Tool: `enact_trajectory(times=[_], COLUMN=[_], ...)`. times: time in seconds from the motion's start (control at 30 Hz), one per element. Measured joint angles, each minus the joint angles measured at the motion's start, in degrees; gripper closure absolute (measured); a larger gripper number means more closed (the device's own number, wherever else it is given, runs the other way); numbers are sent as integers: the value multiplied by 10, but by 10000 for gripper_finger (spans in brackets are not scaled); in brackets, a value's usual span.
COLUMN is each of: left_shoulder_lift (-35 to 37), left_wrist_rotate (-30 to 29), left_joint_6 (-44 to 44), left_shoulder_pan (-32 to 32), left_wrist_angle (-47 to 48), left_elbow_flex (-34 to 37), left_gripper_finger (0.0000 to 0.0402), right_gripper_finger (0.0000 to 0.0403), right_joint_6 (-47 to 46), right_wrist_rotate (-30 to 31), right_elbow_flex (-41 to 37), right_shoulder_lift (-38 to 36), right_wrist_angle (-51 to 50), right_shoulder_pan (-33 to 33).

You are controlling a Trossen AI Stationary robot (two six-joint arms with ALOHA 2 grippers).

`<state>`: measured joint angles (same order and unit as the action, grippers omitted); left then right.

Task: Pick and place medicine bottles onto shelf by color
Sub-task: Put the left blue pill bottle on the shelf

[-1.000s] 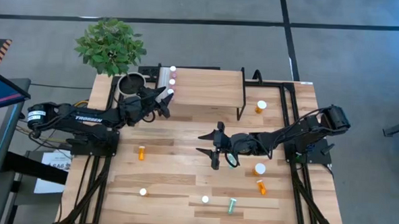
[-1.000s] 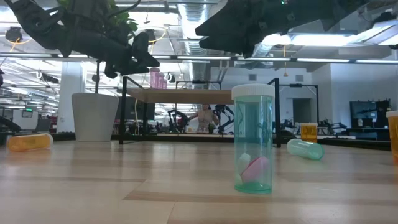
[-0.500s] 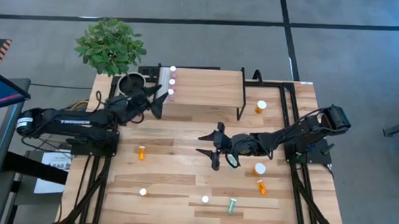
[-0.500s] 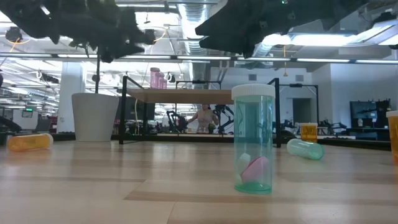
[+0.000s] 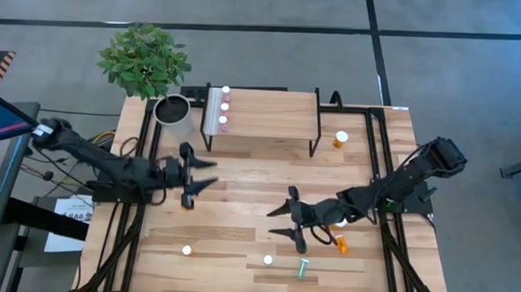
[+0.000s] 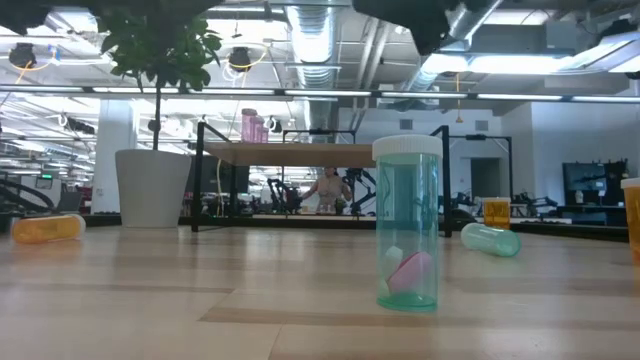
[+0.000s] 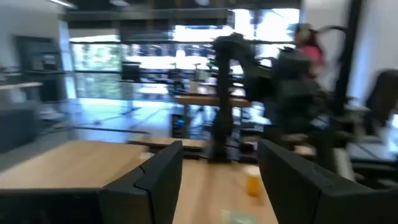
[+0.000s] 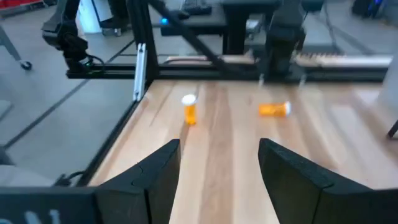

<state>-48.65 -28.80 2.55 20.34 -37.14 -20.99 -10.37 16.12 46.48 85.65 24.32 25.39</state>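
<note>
The shelf (image 5: 266,120) stands at the table's far side with three pink medicine bottles (image 5: 224,107) upright along its left end, also seen in the low view (image 6: 252,125). My left gripper (image 5: 199,173) hangs open above the table's left middle, nothing between its fingers. My right gripper (image 5: 289,227) is open above the near middle, also with nothing in it. Loose bottles rest on the table: an upright orange one (image 5: 340,139), a lying orange one (image 5: 341,245), a lying teal one (image 5: 302,269), two upright white-capped ones (image 5: 186,249) (image 5: 268,261), and an upright teal one (image 6: 408,225).
A potted plant (image 5: 170,109) stands at the far left corner beside the shelf. An orange bottle (image 8: 273,109) lies on its side at the left, under my left gripper's side of the table. Bare tabletop lies between the shelf's legs and the two grippers.
My left gripper has drawn back from the shelf's left end, leaving the pink bottles standing there, and swung toward the near edge, turning to point toward the table's right. My right gripper has moved toward the near edge, staying open.
</note>
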Motion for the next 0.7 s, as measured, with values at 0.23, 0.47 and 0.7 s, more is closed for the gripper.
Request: enact_trajectory(times=[0.23,0.47,0.7], left_shoulder_lift=[-98,-155,-155], left_wrist_rotate=[-2,14,12], left_joint_6=[5,7,2], left_shoulder_pan=[56,58,58], left_wrist_angle=[-90,-138,-138], left_elbow_flex=[0,0,-2], left_gripper_finger=[208,208,208], right_gripper_finger=[165,165,165], right_joint_6=[-46,-130,-151], right_wrist_rotate=[1,21,17], right_elbow_flex=[0,0,26], right_shoulder_lift=[0,44,121], right_wrist_angle=[-10,-17,-20], right_shoulder_pan=[56,80,96])
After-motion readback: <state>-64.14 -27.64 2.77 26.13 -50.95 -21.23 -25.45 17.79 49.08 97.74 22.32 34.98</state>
